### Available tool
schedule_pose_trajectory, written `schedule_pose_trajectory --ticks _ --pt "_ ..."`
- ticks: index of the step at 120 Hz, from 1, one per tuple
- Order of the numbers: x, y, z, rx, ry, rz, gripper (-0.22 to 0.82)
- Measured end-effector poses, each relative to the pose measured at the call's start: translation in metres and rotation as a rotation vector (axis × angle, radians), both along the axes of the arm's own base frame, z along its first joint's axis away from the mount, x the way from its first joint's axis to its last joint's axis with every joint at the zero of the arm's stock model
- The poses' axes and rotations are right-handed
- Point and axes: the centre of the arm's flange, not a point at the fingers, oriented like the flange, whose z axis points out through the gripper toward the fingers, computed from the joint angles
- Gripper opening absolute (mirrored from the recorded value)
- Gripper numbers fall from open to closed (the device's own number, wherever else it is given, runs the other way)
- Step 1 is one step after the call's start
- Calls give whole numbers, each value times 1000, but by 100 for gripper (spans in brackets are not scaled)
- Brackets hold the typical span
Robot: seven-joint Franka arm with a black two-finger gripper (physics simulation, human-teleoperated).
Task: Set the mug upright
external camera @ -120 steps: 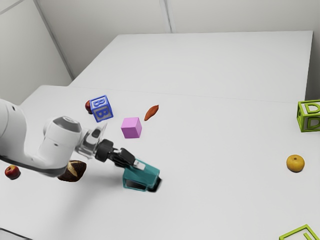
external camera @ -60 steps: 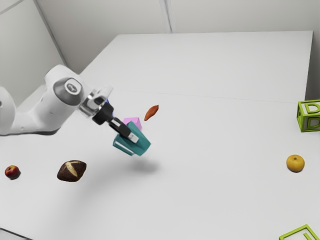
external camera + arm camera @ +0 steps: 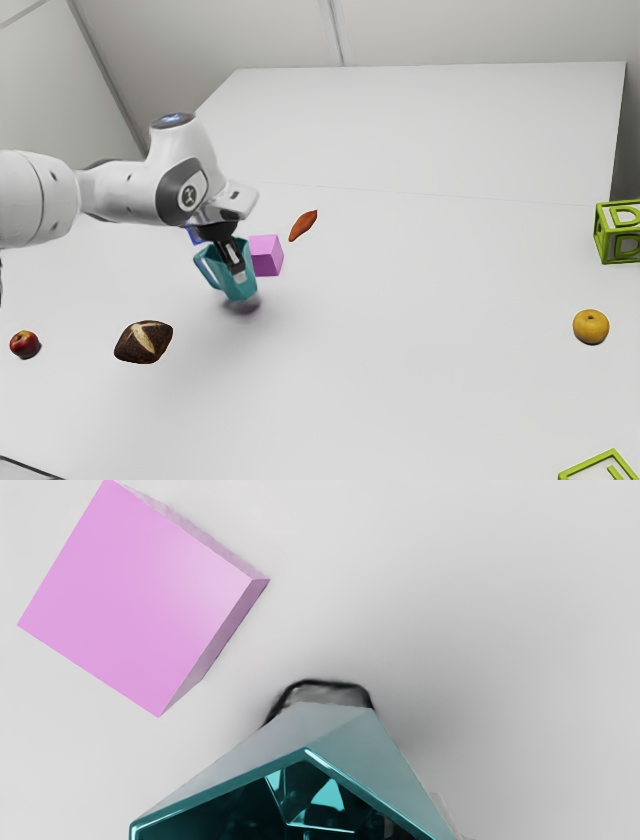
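Note:
The black gripper (image 3: 236, 268) is shut on the teal mug (image 3: 240, 286) in the exterior view, pointing down at it. The mug is close to upright with a slight tilt, its handle toward the exterior view's left and its base close above its shadow on the table; contact with the table cannot be told. In the wrist view the mug (image 3: 350, 735) has its open rim toward the camera, and parts of the gripper (image 3: 419, 830) show at its wall, near the bottom edge.
A pink cube (image 3: 267, 256) stands close beside the mug, with a blue block (image 3: 194, 235) partly behind the arm. A red-brown pod (image 3: 303, 225), a dark bread roll (image 3: 144, 341), an apple (image 3: 25, 344), an orange fruit (image 3: 591, 326) and a green block (image 3: 618, 232) lie farther off.
My hand has lifted the mug off the table, carried it toward the exterior view's left and back, and turned it from lying to nearly upright, then somewhat lower over the table.

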Motion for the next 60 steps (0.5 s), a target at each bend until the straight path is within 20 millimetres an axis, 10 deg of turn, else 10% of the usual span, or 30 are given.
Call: schedule_pose_trajectory --ticks 60 --pt "17 -12 -21 62 -47 58 -18"
